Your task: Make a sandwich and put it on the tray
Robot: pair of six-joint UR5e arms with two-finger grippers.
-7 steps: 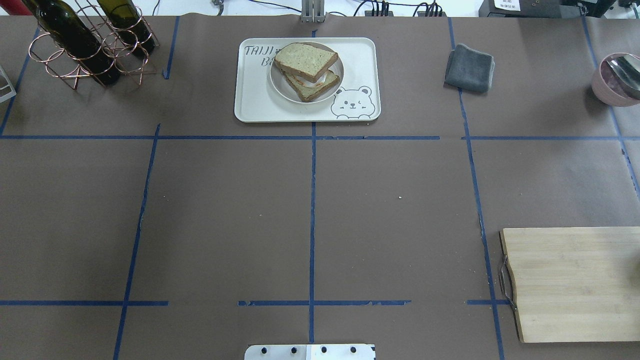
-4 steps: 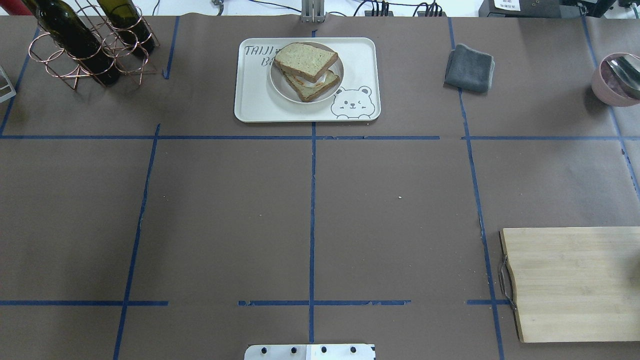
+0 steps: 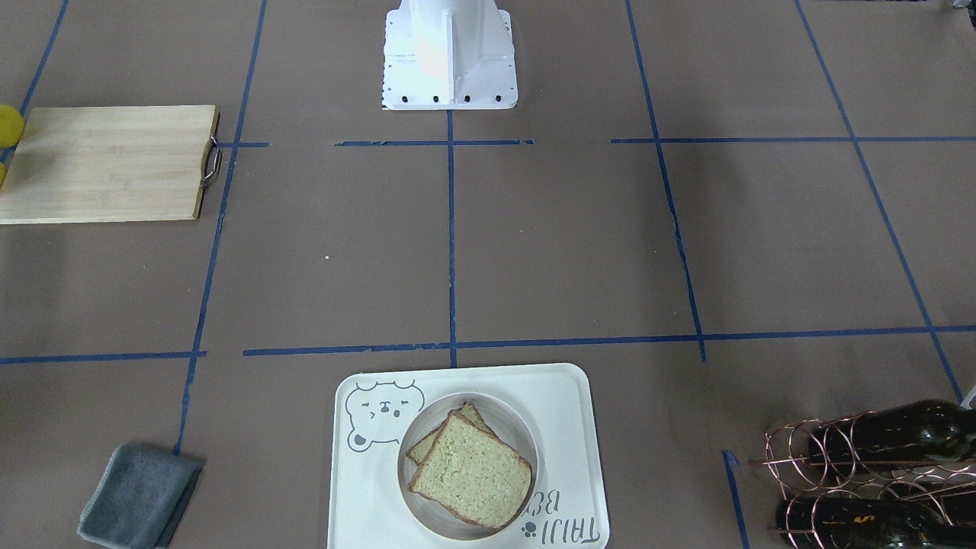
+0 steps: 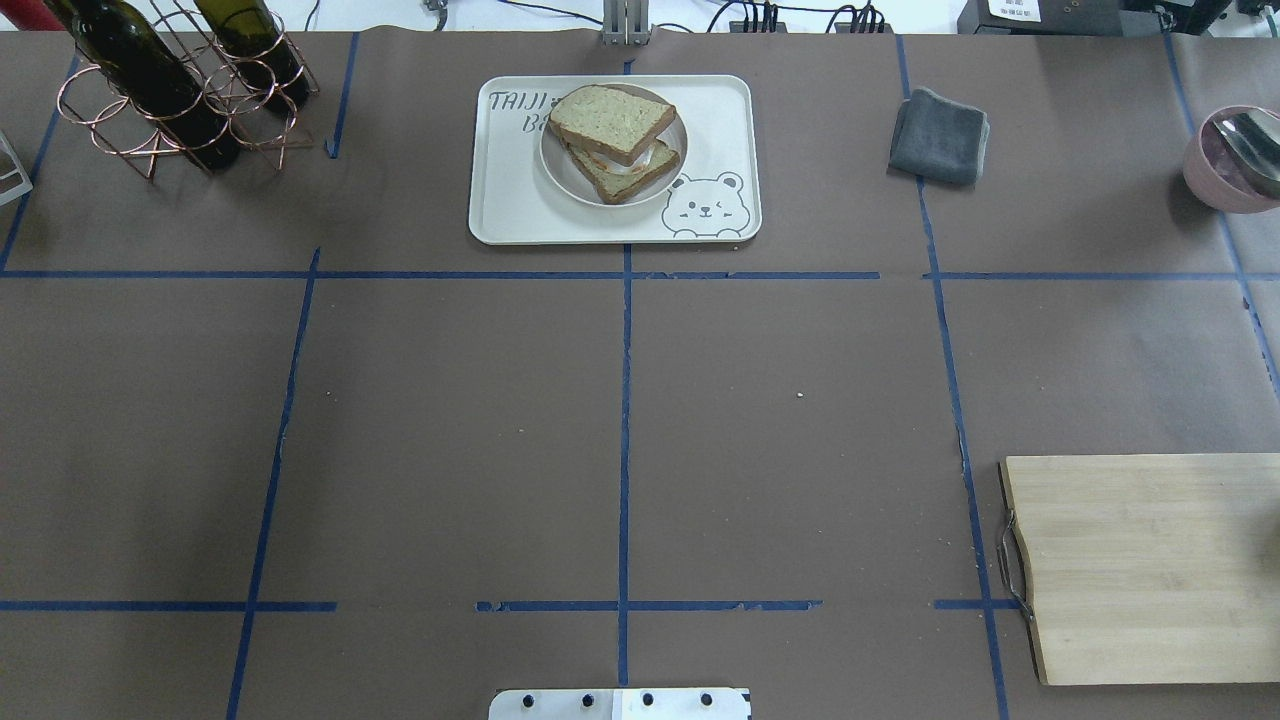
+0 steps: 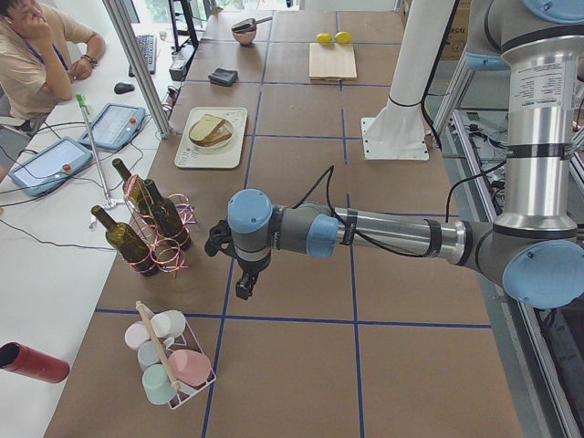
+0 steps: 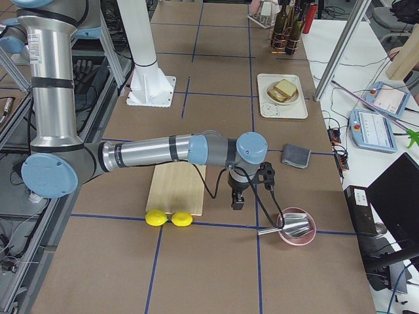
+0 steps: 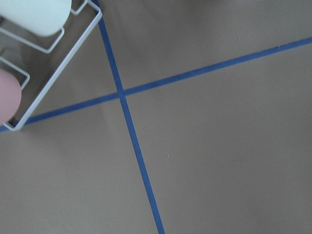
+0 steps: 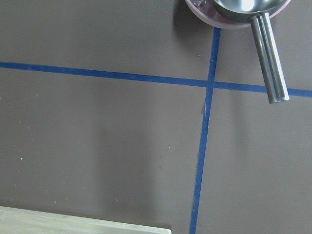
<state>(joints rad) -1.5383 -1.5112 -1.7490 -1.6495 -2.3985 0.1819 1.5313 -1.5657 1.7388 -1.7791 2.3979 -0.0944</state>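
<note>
Status: the sandwich (image 4: 613, 140) lies on the round plate (image 4: 556, 172), and the plate stands on the tray (image 4: 500, 205) at the far middle of the table. I judge the task to be complete or nearly so.

My left gripper (image 5: 245, 290) hangs over bare table near the bottle rack (image 5: 151, 228) and the cup rack (image 5: 169, 360). My right gripper (image 6: 236, 203) hangs between the cutting board (image 6: 175, 188) and the pink bowl (image 6: 294, 243). Both are well apart from the tray. They show in the side views only, but the fingers of both are apart.

Hazards:
- The top slice sits skewed on the lower one, so a knock to the tray may slide it off
- A sideways swing of either arm may strike a rack or the bowl
</note>
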